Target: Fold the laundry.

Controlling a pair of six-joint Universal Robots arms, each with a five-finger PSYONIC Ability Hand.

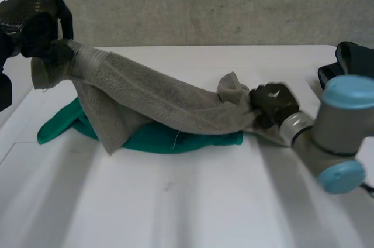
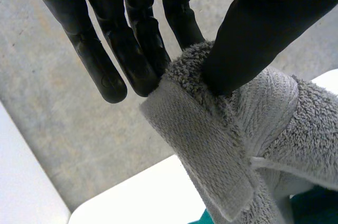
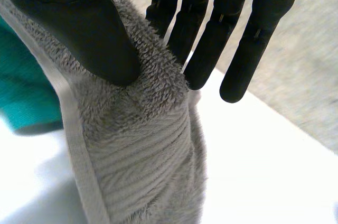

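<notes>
Fingers (image 2: 142, 49) pinching towel (image 1: 146, 96) edges, left hand (image 1: 41, 28) raised, right hand (image 1: 272, 103) near table (image 1: 175, 201)

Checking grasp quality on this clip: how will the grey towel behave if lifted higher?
Probably floppy: the grey towel sags between the left hand and right hand. Its looped pile likely resists slipping. It drapes over the green cloth and might drag it.

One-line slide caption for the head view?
Left hand and right hand each pinch an end of the grey towel, its middle sagging over a green cloth on the white table.
</notes>
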